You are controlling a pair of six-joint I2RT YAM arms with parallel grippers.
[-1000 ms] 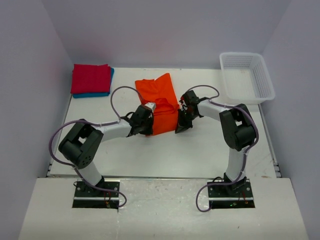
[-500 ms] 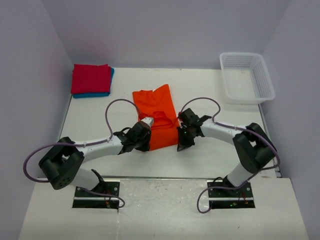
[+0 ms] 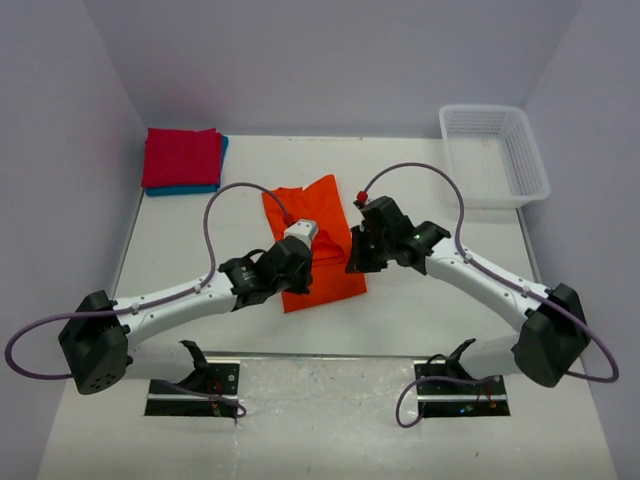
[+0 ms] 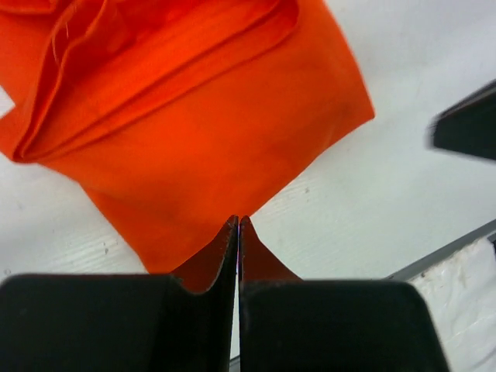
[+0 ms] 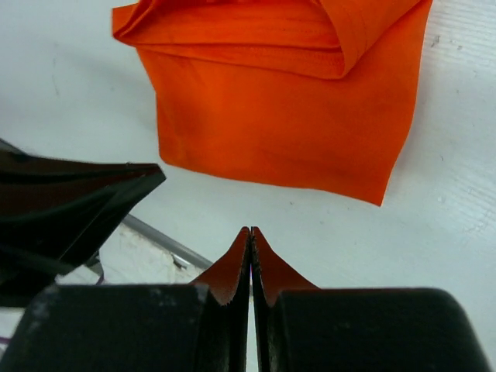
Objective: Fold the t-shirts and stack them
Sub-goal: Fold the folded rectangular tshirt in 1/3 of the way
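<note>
The orange t-shirt (image 3: 318, 235) lies partly folded on the white table (image 3: 430, 310), a thicker fold across its middle. In the left wrist view it (image 4: 201, 132) fills the upper part. My left gripper (image 3: 298, 272) (image 4: 238, 222) is shut and empty, its tips just over the shirt's near left edge. My right gripper (image 3: 357, 258) (image 5: 250, 230) is shut too, hanging over bare table a little short of the orange t-shirt (image 5: 279, 116). The crimson t-shirt (image 3: 182, 157) lies folded on the blue t-shirt (image 3: 190, 189) at the back left.
A white mesh basket (image 3: 495, 155) stands at the back right corner. Purple cables loop above both arms. The table's near edge (image 5: 159, 242) runs close below both grippers. Grey walls close in the back and the sides.
The orange shirt has slid toward the near edge of the table. Both arms have risen and spread wider, and their shut grippers stand at the shirt's near sides.
</note>
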